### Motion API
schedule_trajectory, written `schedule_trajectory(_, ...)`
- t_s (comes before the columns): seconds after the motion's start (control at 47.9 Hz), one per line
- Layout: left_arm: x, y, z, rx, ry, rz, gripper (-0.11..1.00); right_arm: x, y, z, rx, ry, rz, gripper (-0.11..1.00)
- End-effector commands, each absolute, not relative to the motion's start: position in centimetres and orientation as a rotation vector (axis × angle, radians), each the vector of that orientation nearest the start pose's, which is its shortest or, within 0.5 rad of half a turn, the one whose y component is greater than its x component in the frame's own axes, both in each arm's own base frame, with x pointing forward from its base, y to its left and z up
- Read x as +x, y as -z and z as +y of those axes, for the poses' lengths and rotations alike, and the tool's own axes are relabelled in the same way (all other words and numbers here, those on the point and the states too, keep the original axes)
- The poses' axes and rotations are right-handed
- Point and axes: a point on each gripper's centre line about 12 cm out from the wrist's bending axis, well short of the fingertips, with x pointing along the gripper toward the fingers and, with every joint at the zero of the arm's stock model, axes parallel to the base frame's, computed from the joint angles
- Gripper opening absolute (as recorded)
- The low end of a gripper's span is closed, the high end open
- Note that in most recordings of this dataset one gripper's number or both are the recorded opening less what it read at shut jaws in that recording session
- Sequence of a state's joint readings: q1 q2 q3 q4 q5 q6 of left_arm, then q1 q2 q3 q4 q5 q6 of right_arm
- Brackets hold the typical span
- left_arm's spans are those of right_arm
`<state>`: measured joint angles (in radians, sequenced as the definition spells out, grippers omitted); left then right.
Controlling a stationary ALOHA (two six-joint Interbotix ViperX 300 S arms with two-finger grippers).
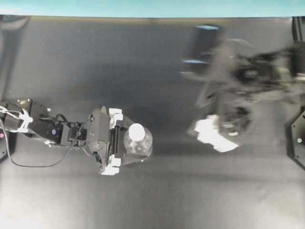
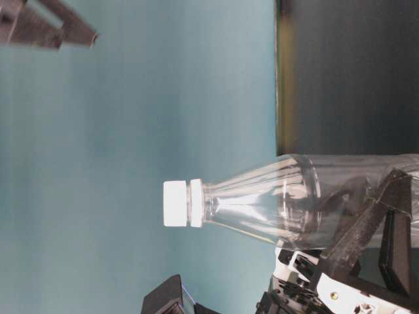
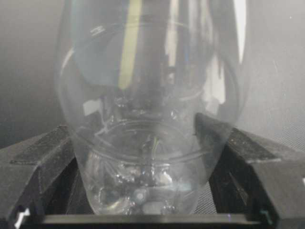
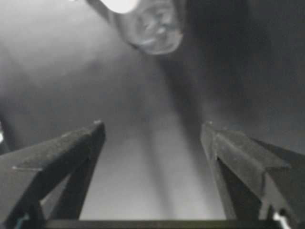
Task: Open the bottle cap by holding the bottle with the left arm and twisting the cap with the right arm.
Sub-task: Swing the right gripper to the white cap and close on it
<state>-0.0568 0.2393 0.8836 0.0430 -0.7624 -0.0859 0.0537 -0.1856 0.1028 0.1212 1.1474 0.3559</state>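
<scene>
Overhead, the left gripper [image 1: 125, 144] clamps the clear bottle [image 1: 138, 143] upright on the black table [image 1: 71, 62], white cap [image 1: 137, 131] on; the right gripper [image 4: 152, 138], blurred there, shows spread, empty jaws wrist-side.

No legible text, labels or signs anywhere

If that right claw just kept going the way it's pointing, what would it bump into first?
Probably the dark table. The right claw stands open with nothing between its fingers. The bottle lies off toward the top edge of its view, not squarely ahead, though depth is hard to judge.
</scene>
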Motion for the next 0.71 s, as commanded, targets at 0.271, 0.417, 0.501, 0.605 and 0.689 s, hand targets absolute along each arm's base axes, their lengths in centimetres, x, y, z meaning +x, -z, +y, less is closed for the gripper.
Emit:
schedule_trajectory(0.271,37.1,-9.5,-2.7,-0.051,0.082,0.353,0.81,43.6,-35.7,4.1,0.534,0.206,1.343,0.78)
schedule_trajectory(0.417,37.2,-9.5,-2.7,-0.059,0.081,0.35,0.81,45.7,-35.0,4.1,0.608,0.272,1.35,0.78)
schedule_trajectory(0.501,37.2,-9.5,-2.7,-0.06,0.082,0.35,0.81,46.5,-34.4,3.9,0.645,0.304,1.345,0.78)
schedule_trajectory(0.605,37.2,-9.6,-2.7,-0.06,0.082,0.349,0.81,47.2,-33.6,3.8,0.662,0.317,1.337,0.78)
schedule_trajectory(0.689,37.2,-9.6,-2.7,-0.062,0.082,0.347,0.81,47.6,-32.9,3.9,0.669,0.315,1.32,0.78)
